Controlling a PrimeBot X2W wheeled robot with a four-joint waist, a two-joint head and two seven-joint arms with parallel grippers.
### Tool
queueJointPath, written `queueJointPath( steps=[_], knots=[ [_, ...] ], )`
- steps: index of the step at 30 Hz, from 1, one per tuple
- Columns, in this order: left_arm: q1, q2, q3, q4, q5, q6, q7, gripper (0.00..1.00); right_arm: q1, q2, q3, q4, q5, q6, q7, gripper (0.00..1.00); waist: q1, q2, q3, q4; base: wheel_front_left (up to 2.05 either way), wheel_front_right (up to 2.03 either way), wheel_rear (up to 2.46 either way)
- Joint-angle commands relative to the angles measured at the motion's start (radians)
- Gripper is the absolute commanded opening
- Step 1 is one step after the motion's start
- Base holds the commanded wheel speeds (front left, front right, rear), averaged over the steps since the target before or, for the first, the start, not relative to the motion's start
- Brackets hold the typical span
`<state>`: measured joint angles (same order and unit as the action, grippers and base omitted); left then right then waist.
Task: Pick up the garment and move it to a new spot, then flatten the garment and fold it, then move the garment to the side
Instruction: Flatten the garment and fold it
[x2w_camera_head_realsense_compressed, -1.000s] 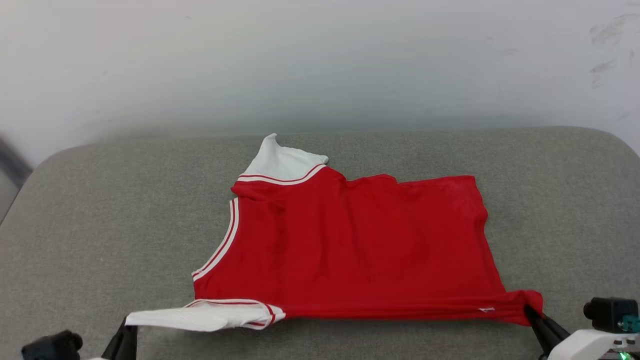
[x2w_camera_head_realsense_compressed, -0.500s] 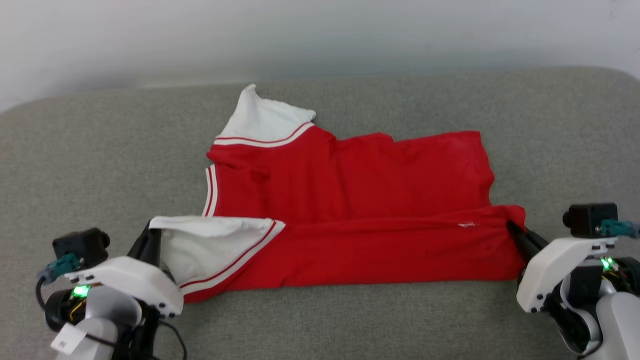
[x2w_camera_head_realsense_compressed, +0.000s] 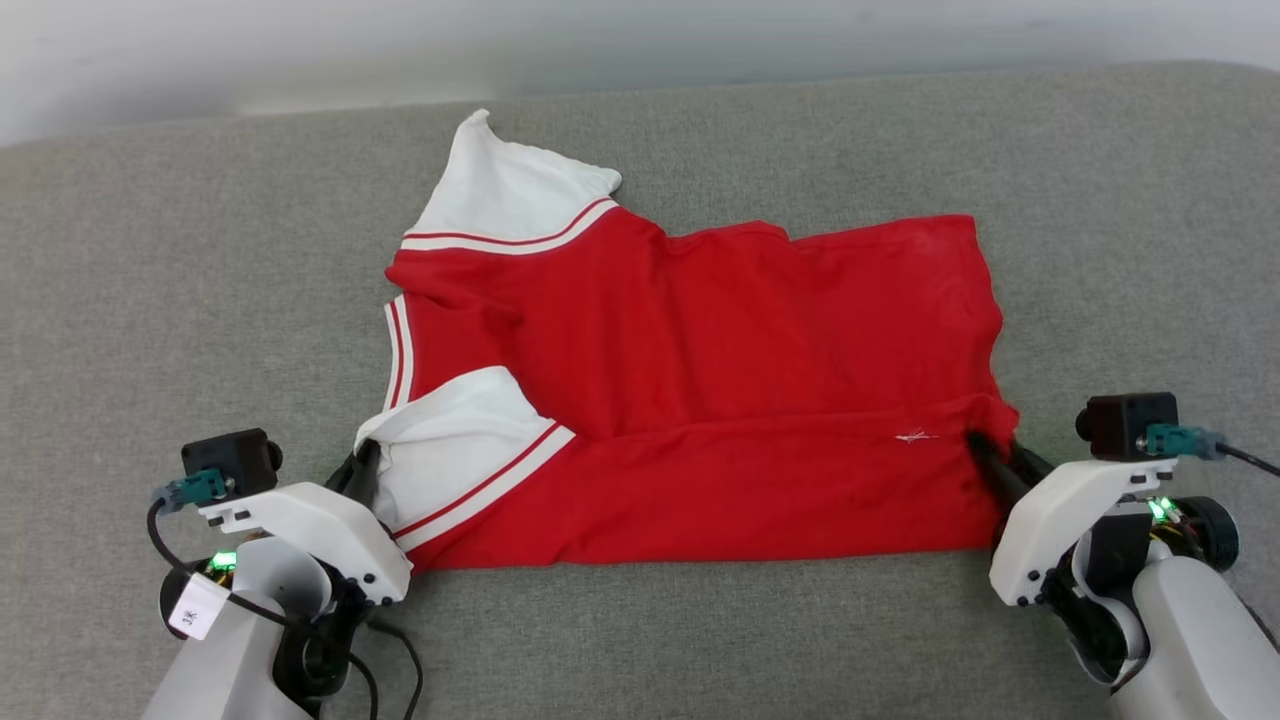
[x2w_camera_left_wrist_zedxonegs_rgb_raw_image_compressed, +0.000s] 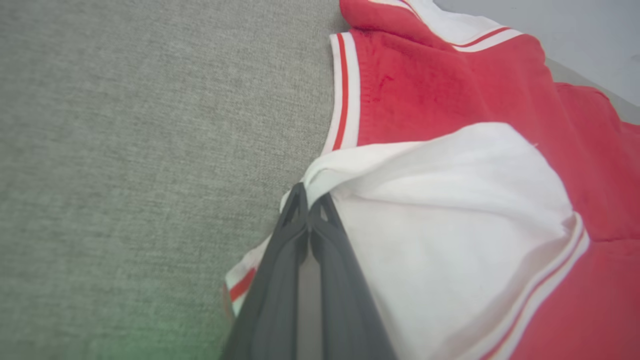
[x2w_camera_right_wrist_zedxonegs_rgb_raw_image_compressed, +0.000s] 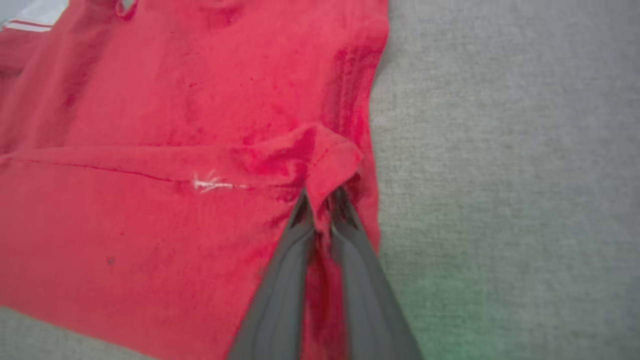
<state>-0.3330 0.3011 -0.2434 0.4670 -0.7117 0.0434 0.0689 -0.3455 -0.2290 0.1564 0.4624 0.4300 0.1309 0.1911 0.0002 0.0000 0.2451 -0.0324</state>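
Garment (x2w_camera_head_realsense_compressed: 700, 380) half-folded on grey cushion (x2w_camera_head_realsense_compressed: 150, 300). Left gripper (x2w_camera_left_wrist_zedxonegs_rgb_raw_image_compressed: 309, 202) pinches near white sleeve (x2w_camera_left_wrist_zedxonegs_rgb_raw_image_compressed: 450, 200); right gripper (x2w_camera_right_wrist_zedxonegs_rgb_raw_image_compressed: 322, 200) narrow, red hem corner (x2w_camera_right_wrist_zedxonegs_rgb_raw_image_compressed: 330, 155) between fingers.

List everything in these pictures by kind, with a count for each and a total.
garment: 1
tools: 2 (left tool, right tool)
grey padded surface: 1
total: 4
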Motion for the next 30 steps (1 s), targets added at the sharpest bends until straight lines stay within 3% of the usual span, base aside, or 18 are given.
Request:
queueJointPath(
  steps=[1,7,12,20,25,30],
  knots=[
    [-0.006,-0.005,-0.002,0.006,0.000,-0.006,-0.003,1.00,-0.001,0.001,0.002,-0.001,0.003,0.000,-0.013,1.00,-0.0002,0.0000,-0.009,0.002,0.00,0.00,0.00],
    [-0.018,0.009,0.009,0.032,-0.010,-0.020,-0.023,1.00,0.037,-0.003,0.013,-0.032,0.007,0.000,-0.233,1.00,-0.0002,0.0000,-0.063,0.007,0.00,0.00,0.00],
    [-0.004,0.058,0.008,-0.011,-0.014,-0.020,0.041,1.00,0.081,0.014,-0.003,-0.075,-0.019,0.000,-0.339,1.00,-0.0002,0.0000,-0.115,0.000,0.00,0.00,0.00],
    [0.047,0.171,-0.024,-0.157,-0.074,-0.005,0.359,1.00,0.165,0.038,-0.039,-0.171,-0.066,0.000,-0.330,1.00,-0.0002,0.0000,-0.156,-0.030,0.00,0.00,0.00],
    [0.090,0.236,-0.022,-0.223,-0.126,0.044,0.552,1.00,0.191,0.063,-0.058,-0.245,-0.088,0.000,-0.306,1.00,-0.0002,0.0000,-0.133,-0.065,0.00,0.00,0.00],
    [0.120,0.268,-0.014,-0.227,-0.150,0.096,0.643,1.00,0.198,0.087,-0.066,-0.288,-0.096,0.000,-0.288,1.00,-0.0002,0.0000,-0.091,-0.098,0.00,0.00,0.00]
  ],
)
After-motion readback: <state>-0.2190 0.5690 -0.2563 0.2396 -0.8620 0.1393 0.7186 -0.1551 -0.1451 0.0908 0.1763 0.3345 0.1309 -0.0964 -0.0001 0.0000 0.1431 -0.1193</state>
